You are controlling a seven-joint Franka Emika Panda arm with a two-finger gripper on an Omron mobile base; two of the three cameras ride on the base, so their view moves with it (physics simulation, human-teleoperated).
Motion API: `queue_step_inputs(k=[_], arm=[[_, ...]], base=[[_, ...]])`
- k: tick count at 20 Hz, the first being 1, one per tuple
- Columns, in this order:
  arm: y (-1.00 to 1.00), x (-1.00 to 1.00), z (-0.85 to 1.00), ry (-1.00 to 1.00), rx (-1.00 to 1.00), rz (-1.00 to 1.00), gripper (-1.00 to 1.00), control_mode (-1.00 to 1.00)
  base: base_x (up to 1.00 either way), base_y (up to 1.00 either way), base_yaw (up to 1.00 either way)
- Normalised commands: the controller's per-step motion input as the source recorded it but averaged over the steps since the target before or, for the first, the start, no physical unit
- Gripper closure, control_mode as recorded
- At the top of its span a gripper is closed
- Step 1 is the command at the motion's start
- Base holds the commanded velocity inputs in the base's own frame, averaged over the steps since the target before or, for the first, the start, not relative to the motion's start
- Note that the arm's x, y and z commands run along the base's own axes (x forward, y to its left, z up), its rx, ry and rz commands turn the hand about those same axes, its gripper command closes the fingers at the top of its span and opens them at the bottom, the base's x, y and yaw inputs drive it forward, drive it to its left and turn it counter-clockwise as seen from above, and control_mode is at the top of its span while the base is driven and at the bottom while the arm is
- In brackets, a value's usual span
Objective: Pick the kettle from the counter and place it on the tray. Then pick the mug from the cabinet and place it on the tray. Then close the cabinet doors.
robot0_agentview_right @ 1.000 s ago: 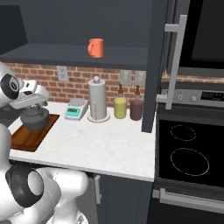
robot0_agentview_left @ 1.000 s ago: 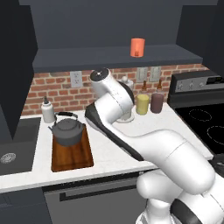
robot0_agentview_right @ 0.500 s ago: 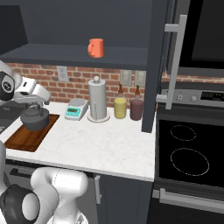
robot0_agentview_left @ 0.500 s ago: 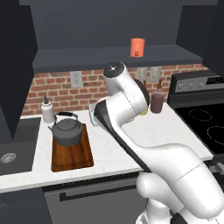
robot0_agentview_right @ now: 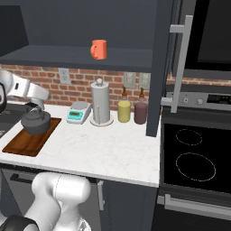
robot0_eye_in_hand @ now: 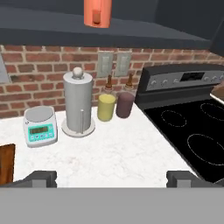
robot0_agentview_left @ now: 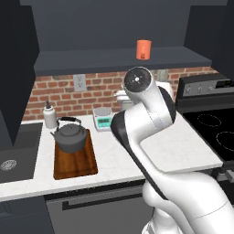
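Counter (robot0_agentview_left: pixel 183 151) held the tray (robot0_agentview_left: pixel 75 160) with the kettle (robot0_agentview_left: pixel 70 137); the hand view alone showed the claw (robot0_eye_in_hand: pixel 112 178) spread wide, empty, below the mug (robot0_eye_in_hand: pixel 97 12).

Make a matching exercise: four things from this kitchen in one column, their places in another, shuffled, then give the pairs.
Things:
1. kettle
2. mug
3. paper-towel holder
4. scale

Places:
A. on the cabinet shelf
B. on the tray
C. on the counter, left of the yellow jar
D. on the counter, between the tray and the paper-towel holder

Pairs: 1-B, 2-A, 3-C, 4-D
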Motion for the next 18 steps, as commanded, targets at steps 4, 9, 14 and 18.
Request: queue_step_inputs(k=[4,9,14,18], arm=[[-0.41,-0.17,0.56,-0.32,0.02,-0.14,-1.0,-1.0],[-0.43,-0.03,0.55,-0.11,0.03,-0.11,-1.0,-1.0],[-0.39,0.13,0.49,0.0,0.03,-0.05,-1.0,-1.0],[-0.25,0.12,0.53,0.04,0.03,0.0,-1.0,-1.0]], base=[[0.0,0.0,0.0],[0.0,0.0,0.0],[0.0,0.0,0.0],[0.0,0.0,0.0]])
